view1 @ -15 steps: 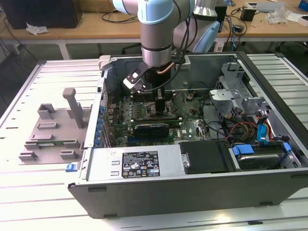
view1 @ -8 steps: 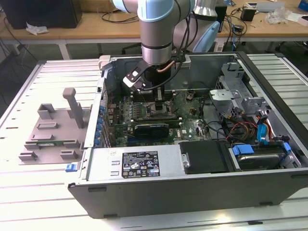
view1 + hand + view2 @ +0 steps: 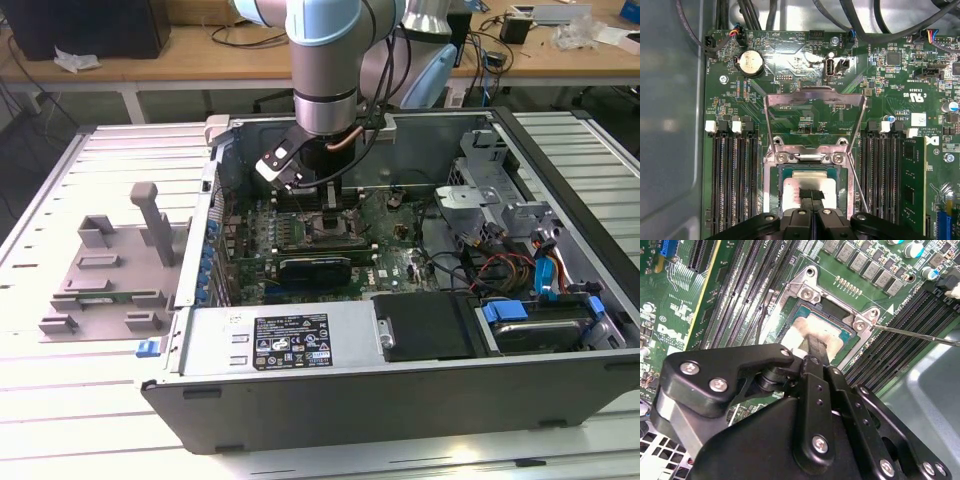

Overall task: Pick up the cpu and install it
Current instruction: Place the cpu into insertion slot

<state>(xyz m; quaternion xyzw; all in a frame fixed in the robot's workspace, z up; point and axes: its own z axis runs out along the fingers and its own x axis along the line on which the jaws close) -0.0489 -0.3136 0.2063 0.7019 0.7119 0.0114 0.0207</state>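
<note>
The cpu, a flat square chip with a pale silver top, lies level inside the dark socket frame on the green motherboard. My gripper stands straight over it with its two black fingers pressed together, and their tips are at the chip's top face. I cannot tell whether they touch it. The socket's metal bracket is swung up and open behind the chip. In the exterior view the gripper reaches down into the open computer case.
Thin lever rod juts beside the socket. Memory slots flank it, one holding a module. Cables and drive bays crowd the exterior view's right. A grey fixture plate with upright blocks lies outside the case on the exterior view's left.
</note>
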